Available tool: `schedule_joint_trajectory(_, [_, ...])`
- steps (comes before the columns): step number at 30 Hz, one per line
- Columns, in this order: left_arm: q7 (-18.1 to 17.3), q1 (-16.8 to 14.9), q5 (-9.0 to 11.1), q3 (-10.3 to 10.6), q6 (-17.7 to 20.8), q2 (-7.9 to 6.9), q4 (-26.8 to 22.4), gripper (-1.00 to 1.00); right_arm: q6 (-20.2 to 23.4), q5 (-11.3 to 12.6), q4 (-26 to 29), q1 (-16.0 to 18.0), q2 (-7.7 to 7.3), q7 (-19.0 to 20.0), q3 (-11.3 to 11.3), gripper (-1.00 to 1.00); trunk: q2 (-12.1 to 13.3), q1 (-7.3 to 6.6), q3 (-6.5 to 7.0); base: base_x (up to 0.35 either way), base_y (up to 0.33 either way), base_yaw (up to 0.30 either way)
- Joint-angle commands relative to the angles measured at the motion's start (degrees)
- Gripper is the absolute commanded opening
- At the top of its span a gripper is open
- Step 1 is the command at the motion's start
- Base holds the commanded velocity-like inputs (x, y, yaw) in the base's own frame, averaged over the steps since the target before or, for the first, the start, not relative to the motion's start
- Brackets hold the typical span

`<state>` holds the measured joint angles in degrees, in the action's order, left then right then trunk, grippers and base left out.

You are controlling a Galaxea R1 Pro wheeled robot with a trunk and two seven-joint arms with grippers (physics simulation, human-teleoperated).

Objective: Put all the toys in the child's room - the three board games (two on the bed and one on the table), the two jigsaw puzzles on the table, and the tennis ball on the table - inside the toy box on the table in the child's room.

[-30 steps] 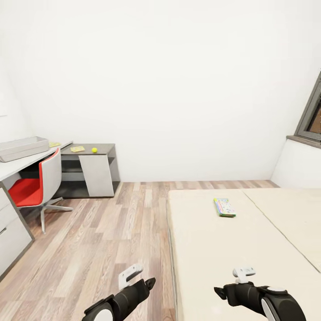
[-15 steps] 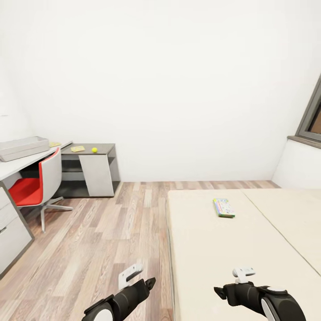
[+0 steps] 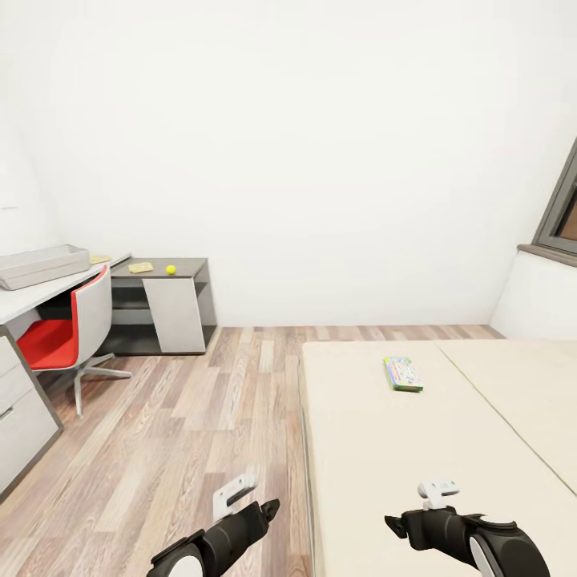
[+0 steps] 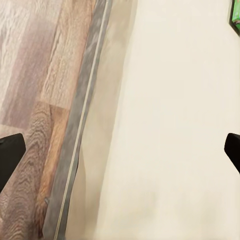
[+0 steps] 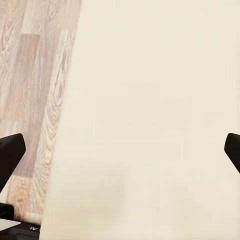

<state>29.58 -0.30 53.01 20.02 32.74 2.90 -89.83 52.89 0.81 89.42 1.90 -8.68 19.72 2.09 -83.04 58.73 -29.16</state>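
Observation:
A small colourful board game [image 3: 403,373] lies flat on the beige bed [image 3: 377,449], ahead of my arms; a corner of the board game [image 4: 235,14] shows in the left wrist view. Far left, the pale grey toy box [image 3: 42,266] sits on the table [image 3: 36,292]. On the lower dark side table [image 3: 164,269] rest a thin jigsaw puzzle [image 3: 140,268] and the tennis ball [image 3: 171,269]. Another yellowish sheet [image 3: 99,260] lies beside the toy box. My left gripper [image 4: 120,150] hangs open over the bed's edge. My right gripper [image 5: 120,150] is open above the bed cover, empty.
A red and white swivel chair [image 3: 68,332] stands at the desk. Wood-plank floor [image 3: 176,417] runs between desk and bed. A window frame [image 3: 561,212] and sill are at the right, with a white wall behind.
The view is almost unchanged, and the furniture sits at much the same place in the picture. Both arms hold the same pose.

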Motion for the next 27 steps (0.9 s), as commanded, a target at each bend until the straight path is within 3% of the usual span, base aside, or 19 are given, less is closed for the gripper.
schedule_joint_trajectory(1, [0.6,0.0,0.6,0.0,0.0,0.01,-0.1,1.0,0.3,0.1,0.0,0.0,-0.01,0.1,0.0,1.0,0.0,0.0,-0.06,0.0,-0.002,0.004])
schedule_joint_trajectory(12, [0.7,0.0,0.6,0.0,0.0,0.05,-0.1,1.0,0.2,0.1,0.1,0.0,0.04,0.1,0.0,1.0,0.0,0.0,-0.06,0.0,-0.049,0.002])
schedule_joint_trajectory(27, [0.7,-0.1,0.5,0.1,0.0,0.09,-0.1,1.0,0.2,0.1,0.1,0.0,-0.08,0.1,0.1,1.0,0.0,0.0,-0.06,0.0,-0.226,0.0])
